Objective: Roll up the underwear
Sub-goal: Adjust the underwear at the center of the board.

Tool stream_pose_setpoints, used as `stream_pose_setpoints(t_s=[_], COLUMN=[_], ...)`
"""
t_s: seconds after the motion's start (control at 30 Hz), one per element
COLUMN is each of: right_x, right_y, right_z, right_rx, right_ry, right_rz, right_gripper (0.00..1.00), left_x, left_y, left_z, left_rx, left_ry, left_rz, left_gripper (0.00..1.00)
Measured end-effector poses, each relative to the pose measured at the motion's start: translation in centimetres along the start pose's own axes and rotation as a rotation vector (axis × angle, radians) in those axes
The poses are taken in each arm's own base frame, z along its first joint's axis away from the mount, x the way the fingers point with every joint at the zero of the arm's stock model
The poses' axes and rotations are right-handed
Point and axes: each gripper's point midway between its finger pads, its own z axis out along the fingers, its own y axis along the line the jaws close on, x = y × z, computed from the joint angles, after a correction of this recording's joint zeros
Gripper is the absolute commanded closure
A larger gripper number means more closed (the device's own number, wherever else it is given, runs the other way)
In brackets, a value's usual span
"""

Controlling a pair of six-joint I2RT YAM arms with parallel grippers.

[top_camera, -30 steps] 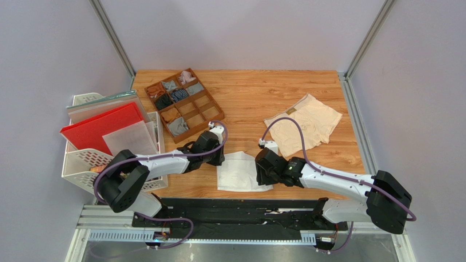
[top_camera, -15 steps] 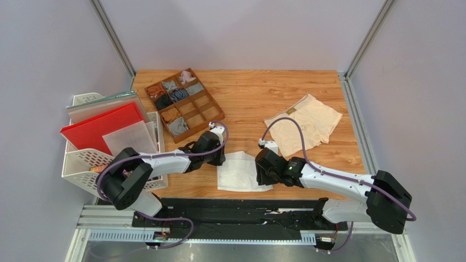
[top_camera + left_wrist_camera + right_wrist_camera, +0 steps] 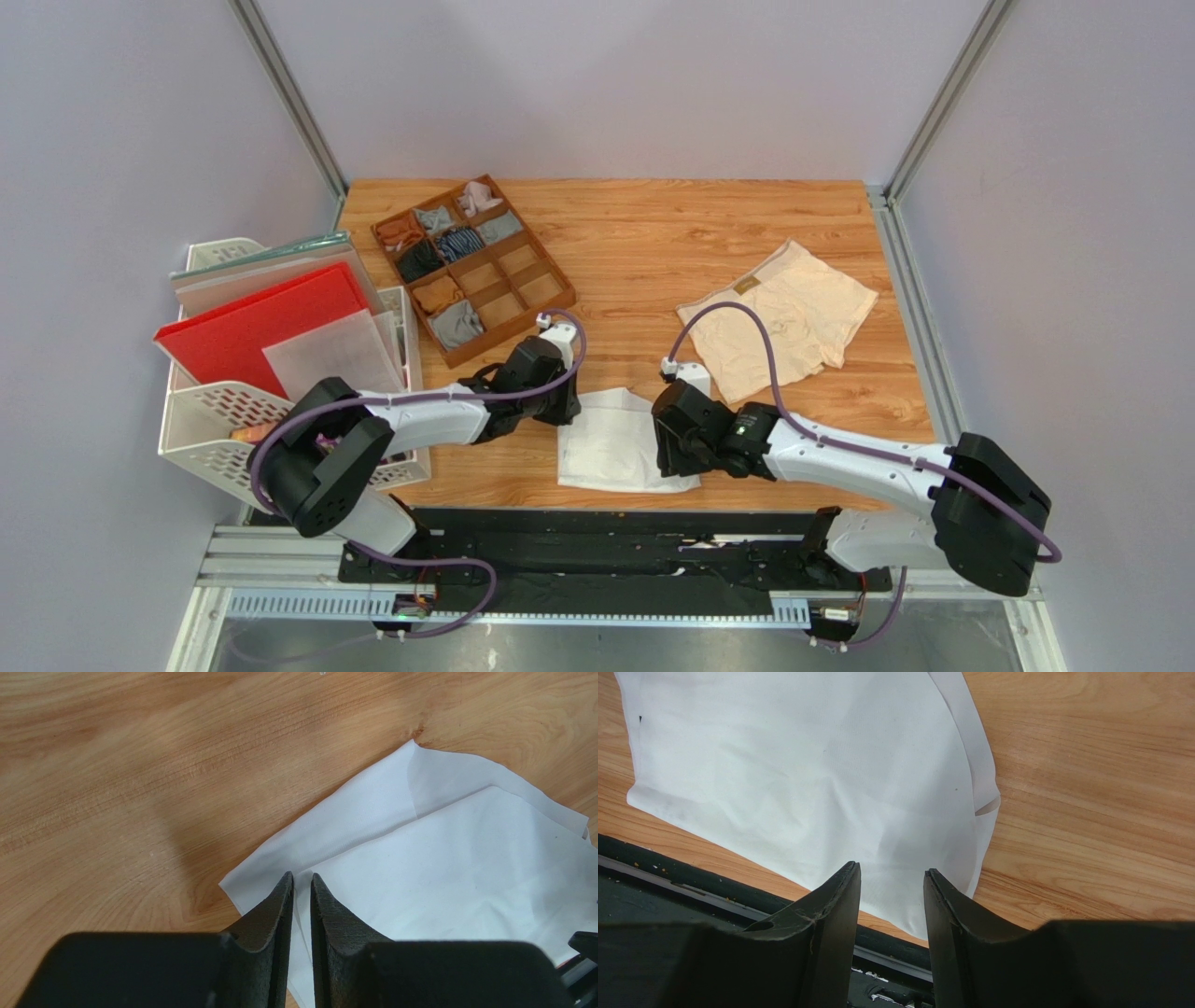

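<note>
while white underwear (image 3: 613, 437) lies flat, the wooden tray (image 3: 539, 289) holds rolled garments (image 3: 456, 325).

The left arm (image 3: 421, 415) swings a touch away from the worktop's (image 3: 631, 238) left edge: its dark elbow block now sits slightly nearer the middle than a second ago. The right gripper (image 3: 668, 437) creeps a little leftward over the white underwear (image 3: 606, 437). The right arm (image 3: 856, 462) follows, its dark outer block shifting slightly left, and the purple cable (image 3: 765, 350) over it arches a little differently.
</note>
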Motion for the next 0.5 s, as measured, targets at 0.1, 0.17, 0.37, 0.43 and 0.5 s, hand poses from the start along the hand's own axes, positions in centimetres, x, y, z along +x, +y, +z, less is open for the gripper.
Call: stream_pose_setpoints(t_s=[0.1,0.17,0.37,0.43,0.5], right_x=[0.14,0.17,0.21,0.21,0.21], right_y=[-0.03,0.00,0.00,0.00,0.00], right_z=[0.11,0.11,0.11,0.11,0.11], right_rx=[0.002,0.001,0.000,0.000,0.000], right_ry=[0.007,0.008,0.010,0.010,0.010], right_rz=[-0.001,-0.001,-0.001,-0.001,-0.001], right_gripper=[0.58,0.58,0.58,0.58,0.58], left_x=[0.01,0.05,0.02,-0.07,-0.11], left_y=[-0.19,-0.26,-0.55,-0.66,-0.73], left_z=[-0.01,-0.01,0.42,0.59,0.70], left_rx=[0.010,0.014,0.029,0.035,0.039], left_ry=[0.002,0.004,0.000,-0.005,-0.006], left_rz=[-0.003,-0.004,-0.011,-0.013,-0.016], left_gripper=[0.80,0.80,0.90,0.93,0.98])
